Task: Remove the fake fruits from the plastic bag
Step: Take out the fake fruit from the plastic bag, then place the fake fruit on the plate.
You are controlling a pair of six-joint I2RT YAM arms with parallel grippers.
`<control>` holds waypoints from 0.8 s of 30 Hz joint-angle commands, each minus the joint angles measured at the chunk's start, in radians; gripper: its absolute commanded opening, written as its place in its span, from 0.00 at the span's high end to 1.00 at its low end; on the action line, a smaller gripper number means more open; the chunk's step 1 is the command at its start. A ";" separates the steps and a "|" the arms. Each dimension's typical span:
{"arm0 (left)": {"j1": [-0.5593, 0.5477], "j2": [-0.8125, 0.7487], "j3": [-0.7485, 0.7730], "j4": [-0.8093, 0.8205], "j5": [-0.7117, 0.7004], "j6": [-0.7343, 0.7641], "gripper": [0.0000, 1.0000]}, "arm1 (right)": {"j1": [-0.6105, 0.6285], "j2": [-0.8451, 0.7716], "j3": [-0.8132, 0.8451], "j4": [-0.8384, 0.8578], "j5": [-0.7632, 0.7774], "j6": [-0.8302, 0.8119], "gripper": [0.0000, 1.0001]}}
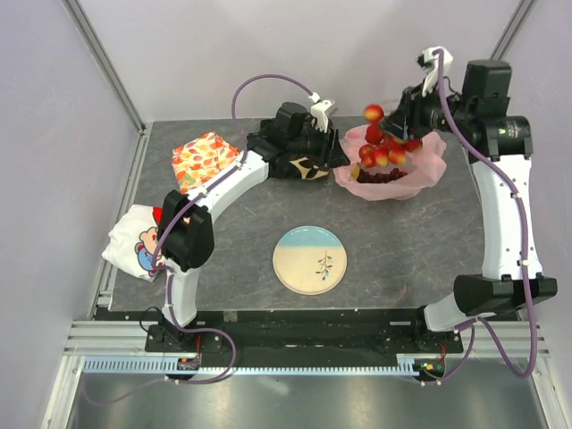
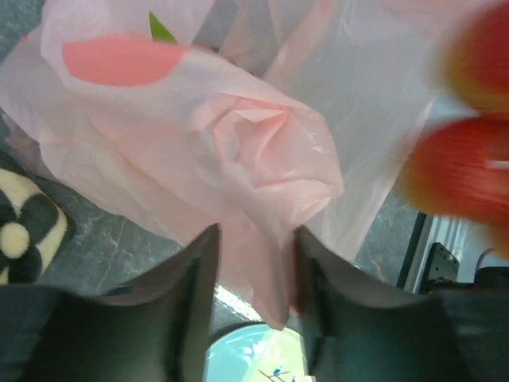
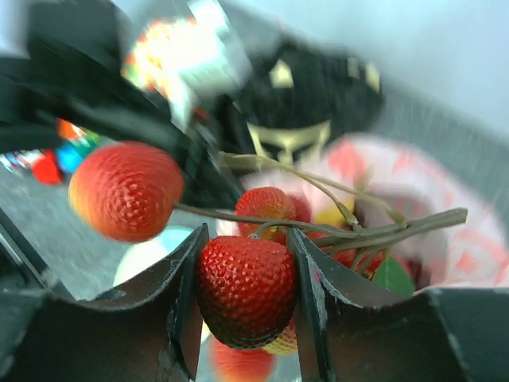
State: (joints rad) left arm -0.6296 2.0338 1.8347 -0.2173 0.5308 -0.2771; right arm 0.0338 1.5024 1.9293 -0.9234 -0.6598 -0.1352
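Closest to my right wrist lens, one berry of the cluster of red fruits (image 3: 246, 290) sits wedged between the fingers of the right gripper (image 3: 246, 237). That gripper is clamped on the berry at roughly half width, with both fingers touching its sides. Brown stems run to more berries at the left of that frame. From overhead I see the cluster hanging at upper right, raised over the plastic bag (image 1: 422, 168), whose mouth lies spread on the table (image 1: 420, 241). A dark grape bunch (image 1: 384, 176) lies inside the bag, and a yellow fruit (image 3: 332, 215) shows behind the stems. My left gripper (image 2: 254, 239) has its fingers parted, with a loose fold of pink bag hanging in the gap. Just left of the bag lies the black patterned cloth (image 1: 299, 167); the plate (image 1: 309, 260) sits well below, mid-frame
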 commanded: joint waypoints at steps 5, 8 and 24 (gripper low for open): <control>0.042 -0.115 0.092 -0.002 -0.005 0.024 0.25 | 0.121 0.016 0.252 -0.017 -0.103 0.085 0.95; 0.073 -0.216 0.043 -0.040 -0.067 0.039 0.23 | 0.184 -0.007 0.206 -0.031 -0.107 0.072 0.96; 0.251 -0.822 -0.491 -0.172 -0.224 0.226 0.25 | 0.617 0.057 -0.139 -0.098 -0.069 -0.136 0.95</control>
State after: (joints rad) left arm -0.4362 1.2747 1.4181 -0.3489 0.3141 -0.1181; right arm 0.5976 1.5311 1.8591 -1.0199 -0.7433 -0.2016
